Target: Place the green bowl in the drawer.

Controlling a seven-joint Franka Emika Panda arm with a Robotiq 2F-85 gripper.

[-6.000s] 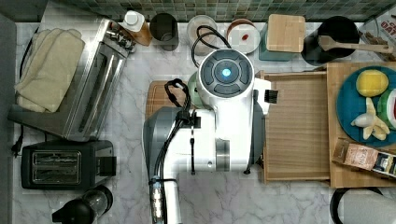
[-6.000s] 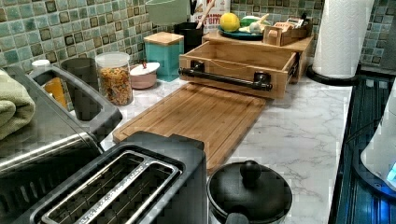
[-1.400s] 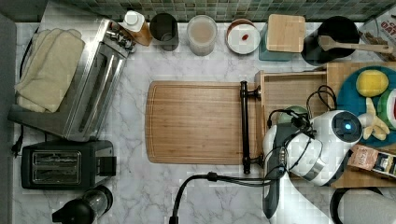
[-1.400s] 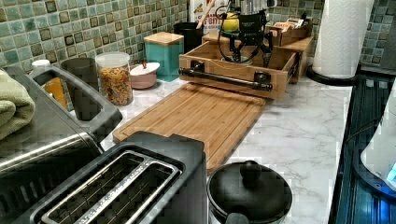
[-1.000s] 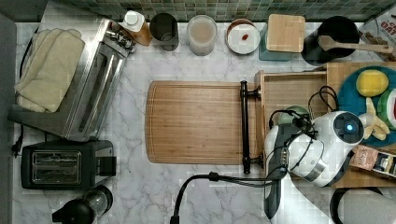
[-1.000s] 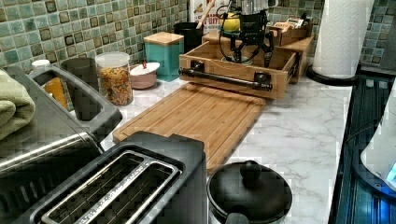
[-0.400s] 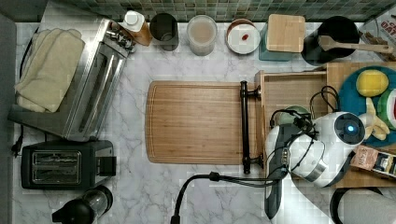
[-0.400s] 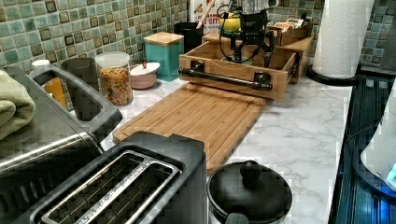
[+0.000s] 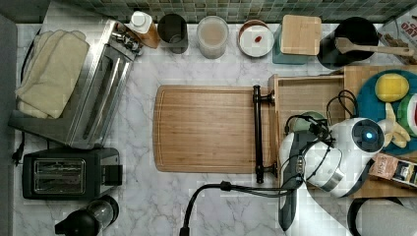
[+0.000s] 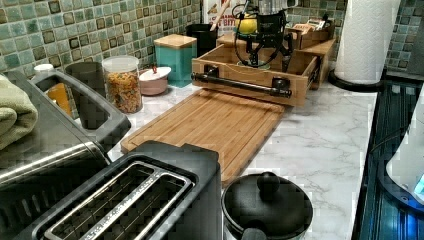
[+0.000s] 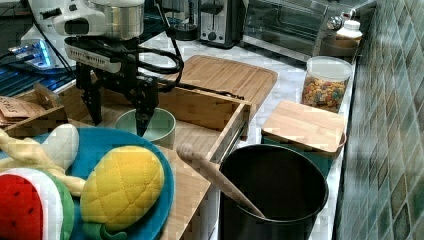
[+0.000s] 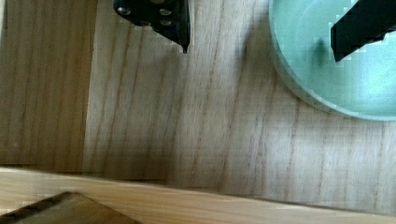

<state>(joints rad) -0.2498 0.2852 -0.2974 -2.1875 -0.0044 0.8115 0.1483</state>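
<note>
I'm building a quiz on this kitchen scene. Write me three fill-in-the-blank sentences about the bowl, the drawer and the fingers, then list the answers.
1. The green bowl sits on the floor of the ____, not on the cutting board.
2. One of the fingers reaches inside the bowl, while the other is ____ its rim, over bare wood.
3. In the left view, the drawer has a ____ bar handle across its front.

Missing words: drawer; outside; black

Since 6 s ago: arm moved off wooden cutting board (image 9: 204, 129) to over light-wood drawer (image 9: 300, 97); small sage-green bowl (image 11: 147, 126) now sits on drawer floor, gripper (image 11: 119, 117) fingers spread, one inside bowl
</note>
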